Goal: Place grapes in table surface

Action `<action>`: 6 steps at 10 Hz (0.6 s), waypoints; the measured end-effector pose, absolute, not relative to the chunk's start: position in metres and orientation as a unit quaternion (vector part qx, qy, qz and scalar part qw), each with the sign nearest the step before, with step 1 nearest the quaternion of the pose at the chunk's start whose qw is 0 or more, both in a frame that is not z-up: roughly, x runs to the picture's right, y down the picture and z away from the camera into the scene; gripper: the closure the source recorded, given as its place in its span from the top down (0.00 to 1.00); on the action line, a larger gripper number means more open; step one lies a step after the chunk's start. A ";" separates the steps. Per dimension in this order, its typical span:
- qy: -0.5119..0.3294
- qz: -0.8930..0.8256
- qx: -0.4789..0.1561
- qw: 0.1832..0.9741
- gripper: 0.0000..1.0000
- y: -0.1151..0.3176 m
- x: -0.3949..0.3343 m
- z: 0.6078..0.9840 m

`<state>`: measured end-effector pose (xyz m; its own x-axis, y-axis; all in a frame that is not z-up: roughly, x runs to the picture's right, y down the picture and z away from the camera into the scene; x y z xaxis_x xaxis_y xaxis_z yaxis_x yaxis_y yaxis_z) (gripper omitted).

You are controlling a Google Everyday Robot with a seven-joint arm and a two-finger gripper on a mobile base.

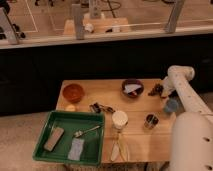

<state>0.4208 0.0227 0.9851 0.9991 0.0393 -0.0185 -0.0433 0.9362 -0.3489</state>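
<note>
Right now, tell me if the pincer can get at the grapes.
Probably yes: the pincer is right at the grapes near a back corner of the table surface, with the dark bowl off to one side.

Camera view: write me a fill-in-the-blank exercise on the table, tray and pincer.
1. The spoon lies in the ____ tray.
2. The dark bowl holds a ____ piece.
3. The pincer is at the grapes, beside the dark bowl, near the back edge of the tan wooden ____.
Missing words: green; white; table surface.
</note>
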 end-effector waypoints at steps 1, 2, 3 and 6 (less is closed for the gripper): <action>0.004 0.021 -0.177 0.984 0.24 0.023 0.421 0.984; 0.002 0.020 -0.175 0.984 0.12 0.020 0.419 0.983; -0.002 0.017 -0.172 0.985 0.05 0.017 0.415 0.983; -0.018 0.006 -0.163 0.987 0.00 0.008 0.400 0.971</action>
<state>0.4004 0.0076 0.9714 0.9993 0.0173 0.0343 -0.0053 0.9471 -0.3210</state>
